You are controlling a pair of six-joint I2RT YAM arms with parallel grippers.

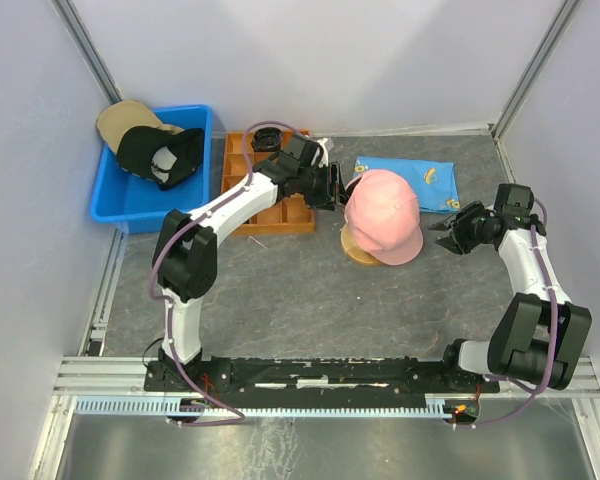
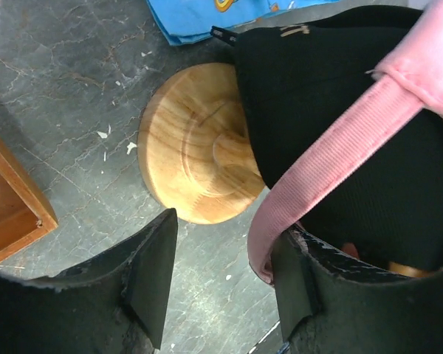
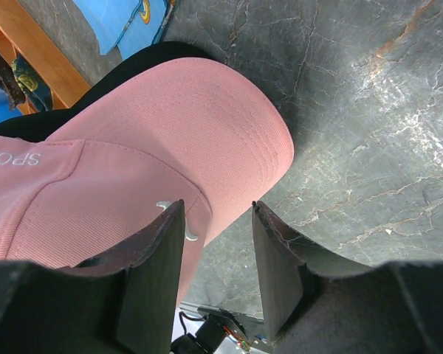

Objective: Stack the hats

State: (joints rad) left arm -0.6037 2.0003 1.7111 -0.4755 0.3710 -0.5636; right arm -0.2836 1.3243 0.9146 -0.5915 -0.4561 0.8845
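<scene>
A pink hat (image 1: pixel 385 215) sits on a round wooden stand (image 1: pixel 358 250), on top of a black hat (image 2: pixel 332 96). My left gripper (image 1: pixel 338 190) is at the left of this stack. Its jaws are open in the left wrist view (image 2: pixel 225 228), and the pink back strap (image 2: pixel 340 147) lies against the right finger. My right gripper (image 1: pixel 442 228) is open just right of the stack. In the right wrist view (image 3: pixel 218 206) the pink brim (image 3: pixel 207 125) lies in front of its fingers. A tan hat (image 1: pixel 120 118) and another black hat (image 1: pixel 160 155) lie in the blue bin (image 1: pixel 110 205).
An orange wooden tray (image 1: pixel 270 212) with compartments stands under the left arm, with small black bundles (image 1: pixel 265 138) at its far end. A blue printed cloth (image 1: pixel 405 182) lies behind the stack. White walls enclose the grey table on three sides.
</scene>
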